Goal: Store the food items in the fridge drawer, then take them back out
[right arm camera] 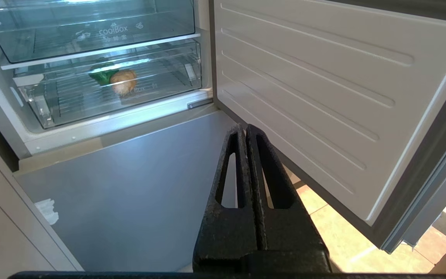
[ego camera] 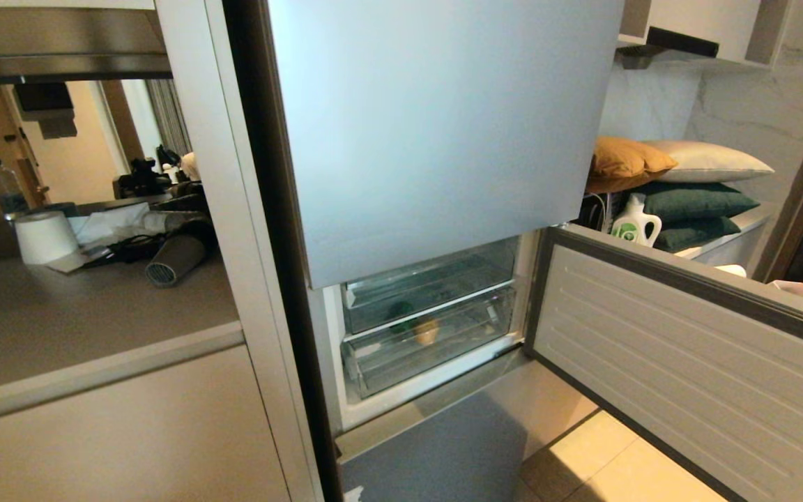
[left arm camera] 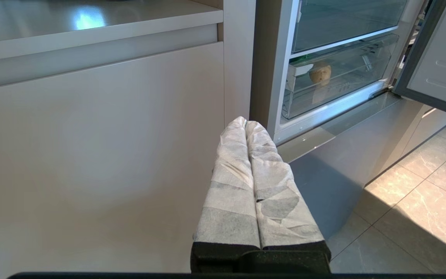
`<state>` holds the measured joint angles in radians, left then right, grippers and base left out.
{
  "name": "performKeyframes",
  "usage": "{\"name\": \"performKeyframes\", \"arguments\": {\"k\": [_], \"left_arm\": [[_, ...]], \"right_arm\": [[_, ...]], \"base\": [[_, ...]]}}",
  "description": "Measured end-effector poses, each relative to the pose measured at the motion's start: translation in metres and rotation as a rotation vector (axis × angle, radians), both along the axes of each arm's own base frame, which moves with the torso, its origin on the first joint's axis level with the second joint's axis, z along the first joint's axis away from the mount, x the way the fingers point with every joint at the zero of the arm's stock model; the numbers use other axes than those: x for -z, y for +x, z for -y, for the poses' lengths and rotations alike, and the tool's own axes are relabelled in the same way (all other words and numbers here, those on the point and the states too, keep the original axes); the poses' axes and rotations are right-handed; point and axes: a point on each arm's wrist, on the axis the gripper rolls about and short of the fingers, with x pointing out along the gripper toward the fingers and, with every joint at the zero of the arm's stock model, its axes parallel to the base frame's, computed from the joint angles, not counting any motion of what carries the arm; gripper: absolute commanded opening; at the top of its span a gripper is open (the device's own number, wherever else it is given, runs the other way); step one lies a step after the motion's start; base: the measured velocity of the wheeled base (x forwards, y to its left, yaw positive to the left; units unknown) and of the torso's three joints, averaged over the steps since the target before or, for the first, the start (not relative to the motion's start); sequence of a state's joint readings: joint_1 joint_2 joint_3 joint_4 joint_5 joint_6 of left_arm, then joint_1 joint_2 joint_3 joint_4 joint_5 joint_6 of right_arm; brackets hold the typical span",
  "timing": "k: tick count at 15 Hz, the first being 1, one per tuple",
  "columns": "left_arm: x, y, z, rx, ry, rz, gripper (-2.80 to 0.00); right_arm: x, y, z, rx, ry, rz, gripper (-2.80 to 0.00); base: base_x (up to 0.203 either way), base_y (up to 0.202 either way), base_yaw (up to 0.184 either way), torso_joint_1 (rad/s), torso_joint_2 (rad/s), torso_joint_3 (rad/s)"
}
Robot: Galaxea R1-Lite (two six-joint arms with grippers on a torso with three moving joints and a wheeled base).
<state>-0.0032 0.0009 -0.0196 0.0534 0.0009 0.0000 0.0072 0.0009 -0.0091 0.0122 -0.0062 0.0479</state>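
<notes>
right gripper (right arm camera: 245, 130) closed, empty | bun (right arm camera: 122, 79), pepper (right arm camera: 101, 75) in drawer (right arm camera: 72, 112), side by side

We see the clear fridge drawer (right arm camera: 72, 100) holding a tan bun (right arm camera: 123, 79) with a green pepper (right arm camera: 101, 75) just to its left.

You are looking at a home kitchen: an open fridge (ego camera: 436, 139) stands between a counter (ego camera: 60, 321) on the left and stacked cushions (ego camera: 680, 188) on the far right, over a tiled floor (ego camera: 624, 467).
</notes>
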Motion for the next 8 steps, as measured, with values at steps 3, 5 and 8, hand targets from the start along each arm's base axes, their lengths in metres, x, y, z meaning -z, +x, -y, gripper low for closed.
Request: {"name": "performKeyframes", "arguments": {"k": [3, 5, 8], "left_arm": [[0.0000, 0.0000, 0.0000, 0.000, 0.000, 0.000, -2.80], [0.0000, 0.0000, 0.0000, 0.000, 0.000, 0.000, -2.80], [0.0000, 0.0000, 0.0000, 0.000, 0.000, 0.000, -2.80]], "right_arm": [[0.0000, 0.0000, 0.0000, 0.000, -0.001, 0.000, -2.80], [-0.0001, 0.0000, 0.0000, 0.000, -0.001, 0.001, -2.80], [-0.0003, 0.0005, 0.0000, -0.001, -0.004, 0.013, -2.80]], "base": [[0.000, 0.000, 0.000, 0.000, 0.00, 0.000], [0.000, 0.000, 0.000, 0.000, 0.00, 0.000], [0.000, 0.000, 0.000, 0.000, 0.00, 0.000]]}}
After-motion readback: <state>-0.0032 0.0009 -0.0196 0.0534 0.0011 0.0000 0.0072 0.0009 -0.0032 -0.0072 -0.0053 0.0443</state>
